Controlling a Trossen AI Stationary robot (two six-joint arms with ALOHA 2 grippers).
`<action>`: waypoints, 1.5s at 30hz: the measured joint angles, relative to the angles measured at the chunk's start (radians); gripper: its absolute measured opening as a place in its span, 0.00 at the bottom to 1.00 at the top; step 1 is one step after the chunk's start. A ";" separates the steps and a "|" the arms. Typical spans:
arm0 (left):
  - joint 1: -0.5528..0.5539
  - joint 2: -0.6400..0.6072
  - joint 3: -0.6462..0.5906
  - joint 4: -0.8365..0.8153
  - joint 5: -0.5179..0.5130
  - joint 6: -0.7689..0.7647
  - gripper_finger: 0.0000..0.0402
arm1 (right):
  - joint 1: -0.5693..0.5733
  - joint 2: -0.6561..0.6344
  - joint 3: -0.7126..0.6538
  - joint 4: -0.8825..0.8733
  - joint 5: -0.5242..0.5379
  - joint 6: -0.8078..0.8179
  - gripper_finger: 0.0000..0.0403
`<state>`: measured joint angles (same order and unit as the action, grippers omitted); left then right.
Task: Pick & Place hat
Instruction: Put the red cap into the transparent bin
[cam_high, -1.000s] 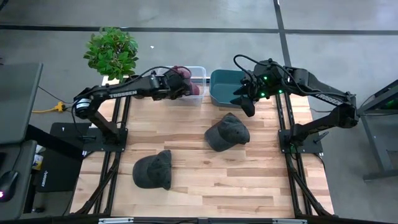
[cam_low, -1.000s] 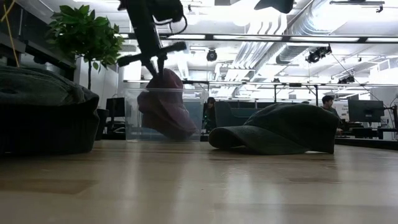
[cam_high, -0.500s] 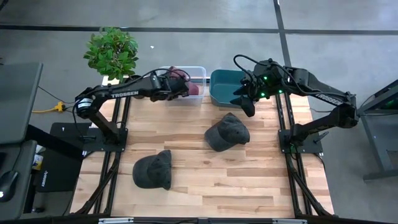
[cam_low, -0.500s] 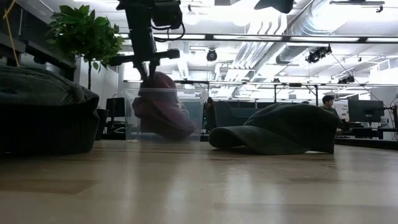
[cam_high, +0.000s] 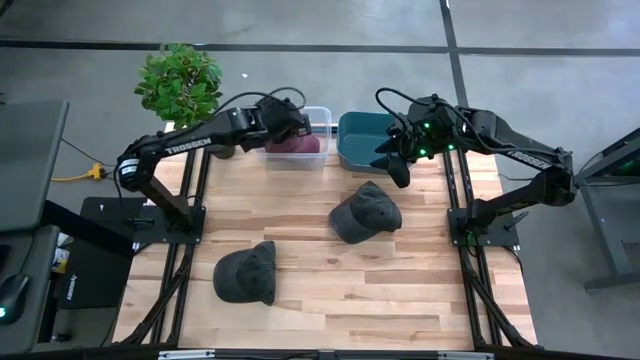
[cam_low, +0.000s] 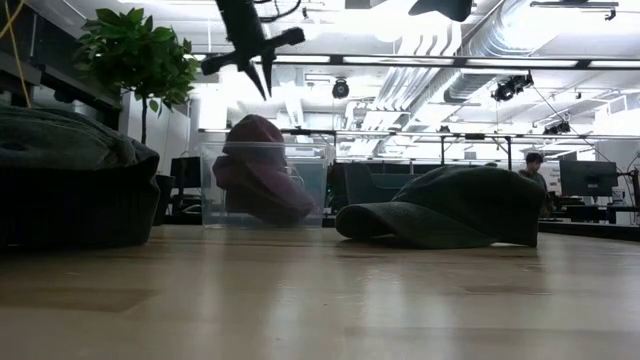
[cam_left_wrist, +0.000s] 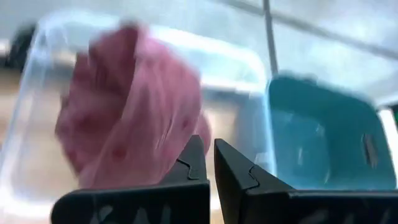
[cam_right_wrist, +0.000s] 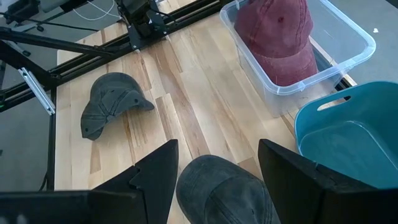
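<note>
A maroon hat (cam_high: 296, 144) (cam_low: 258, 170) (cam_right_wrist: 277, 37) lies inside the clear bin (cam_high: 322, 118) (cam_right_wrist: 357, 46) at the table's far edge, its crown reaching above the rim. My left gripper (cam_high: 297, 126) (cam_low: 260, 80) (cam_left_wrist: 208, 148) hangs shut just above it, fingers pointing down, touching nothing. A dark hat (cam_high: 365, 212) (cam_low: 450, 205) rests on the table's middle, and another dark hat (cam_high: 247, 272) (cam_right_wrist: 109, 102) lies nearer the front left. My right gripper (cam_high: 398, 172) (cam_right_wrist: 214, 168) is open in the air by the teal bin (cam_high: 362, 140).
The teal bin (cam_right_wrist: 348, 134) (cam_left_wrist: 317, 143) stands right of the clear bin. A potted plant (cam_high: 180, 82) (cam_low: 140, 55) stands off the far left corner. Bare wood (cam_high: 330, 300) lies between and in front of the two dark hats.
My left gripper, shut throughout, has risen from the top of the maroon hat and now hangs clear above it. The hat has stayed in the clear bin. My right arm has kept still.
</note>
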<state>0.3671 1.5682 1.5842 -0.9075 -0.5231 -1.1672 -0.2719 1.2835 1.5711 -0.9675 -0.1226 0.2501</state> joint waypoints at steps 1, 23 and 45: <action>0.006 0.006 0.010 0.009 -0.021 0.010 0.00 | 0.000 0.000 0.000 0.000 0.000 0.000 0.54; 0.171 0.142 0.023 -0.031 0.094 0.012 0.00 | 0.000 0.000 0.000 0.000 0.000 0.015 0.54; 0.127 0.157 0.132 -0.141 0.042 0.079 0.00 | 0.000 0.000 0.000 0.000 0.001 0.031 0.54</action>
<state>0.4940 1.7248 1.7161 -1.0485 -0.4810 -1.0881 -0.2718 1.2835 1.5711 -0.9676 -0.1219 0.2806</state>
